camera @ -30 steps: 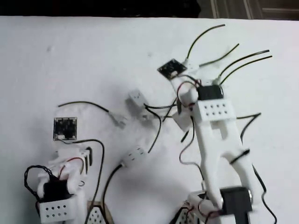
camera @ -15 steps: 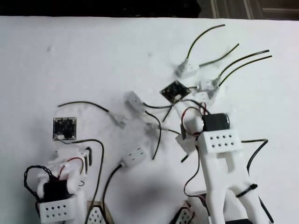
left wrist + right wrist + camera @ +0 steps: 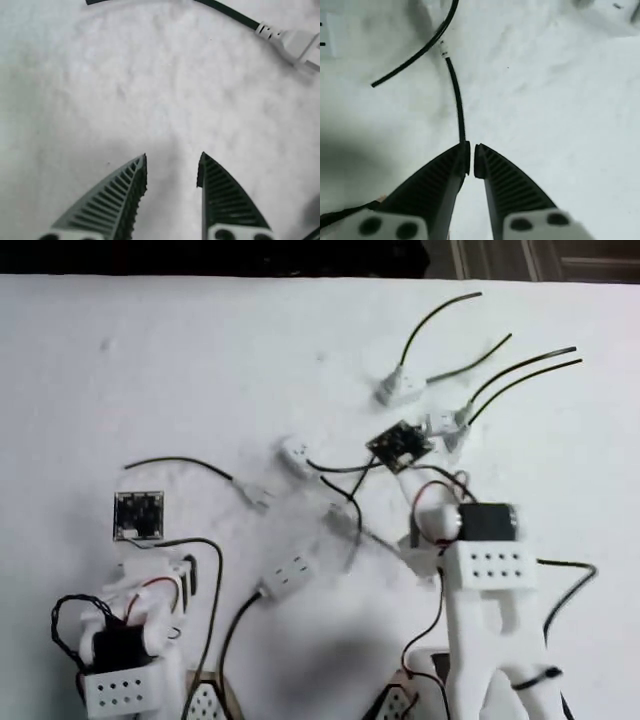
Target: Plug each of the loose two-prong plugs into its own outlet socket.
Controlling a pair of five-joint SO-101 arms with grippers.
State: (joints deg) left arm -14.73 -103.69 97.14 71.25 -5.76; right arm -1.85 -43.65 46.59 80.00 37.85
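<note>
**Not every plug seated yet**

My right claw (image 3: 471,146) is pinched shut on a black cord (image 3: 455,95). My left claw (image 3: 173,156) hangs open over bare worktop (image 3: 125,90). The plugs (image 3: 400,390) and sockets (image 3: 290,572) lie apart mid-worktop, so I judge those pairings still to do.

Bright, diffuse light from overhead in the high view, bleaching the worktop (image 3: 150,360) almost to plain white. Soft grey shadows under both arms, broadest low in the middle. Dark band beyond the far edge. Faint shade just ahead of the left arm's fingers (image 3: 125,195). Heavier shade beside the right arm's fingers (image 3: 442,175), black cable (image 3: 456,95) stark against the pale surface.
</note>
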